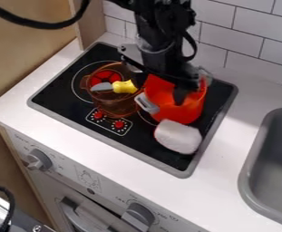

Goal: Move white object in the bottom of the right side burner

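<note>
One white object before two pots, with an open gripper above

The white object (178, 136) lies on the black cooktop (149, 149), toward the corner nearest the camera, just in front of the red pot (182, 111). It is rounded and pale.

Reaching in from the top edge, the black arm (158, 36) hangs down over the red pot. Its gripper (160, 87) stands open, the two fingers apart: one dips into the pot's mouth, the other is at the side toward the yellow-handled knife. The red pot sits on the right side of the cooktop; a pale gray handle (147, 103) sticks out from its left side.

To the left stands a see-through amber pot (115, 107), over the red burner disc (106, 78). The knife (123, 87) shows at this pot, its gray blade pointing left; whether it rests in the pot or across it, I cannot tell. Small red knobs (119, 124) mark the control panel at the near edge.

A gray sink (252, 167) is set into the white counter (221, 176) on the right, and white tiles (261, 38) line the wall behind.
</note>
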`<state>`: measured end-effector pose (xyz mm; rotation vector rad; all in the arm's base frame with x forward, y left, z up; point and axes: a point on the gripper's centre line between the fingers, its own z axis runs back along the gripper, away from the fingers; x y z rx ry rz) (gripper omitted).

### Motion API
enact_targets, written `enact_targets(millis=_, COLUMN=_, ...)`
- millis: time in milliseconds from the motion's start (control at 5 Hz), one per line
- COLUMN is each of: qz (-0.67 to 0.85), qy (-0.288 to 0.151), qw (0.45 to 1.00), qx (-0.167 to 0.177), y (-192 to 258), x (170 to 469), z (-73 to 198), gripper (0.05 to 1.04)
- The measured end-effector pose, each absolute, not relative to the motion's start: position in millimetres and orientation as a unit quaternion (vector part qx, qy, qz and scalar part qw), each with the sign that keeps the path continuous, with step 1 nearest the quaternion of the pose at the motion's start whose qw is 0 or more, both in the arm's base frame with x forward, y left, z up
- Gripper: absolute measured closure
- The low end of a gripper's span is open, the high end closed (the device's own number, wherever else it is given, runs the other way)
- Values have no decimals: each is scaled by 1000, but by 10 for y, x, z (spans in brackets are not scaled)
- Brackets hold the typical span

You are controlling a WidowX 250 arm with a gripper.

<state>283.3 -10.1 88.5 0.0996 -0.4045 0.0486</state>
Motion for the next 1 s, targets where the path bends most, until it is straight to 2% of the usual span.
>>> enact_targets(millis=200, qz=19, qy=-180, qw=982, qx=58, y=-26, x=2785, z=883, gripper=83)
enact_targets(millis=600, qz=-6, qy=-163, qw=981, qx=106, y=158, x=2719, z=947, gripper=83)
enact_targets(millis=1000, qz=-49, qy=-157, qw=979, qx=118, y=421, x=2747, z=1010, gripper=83)
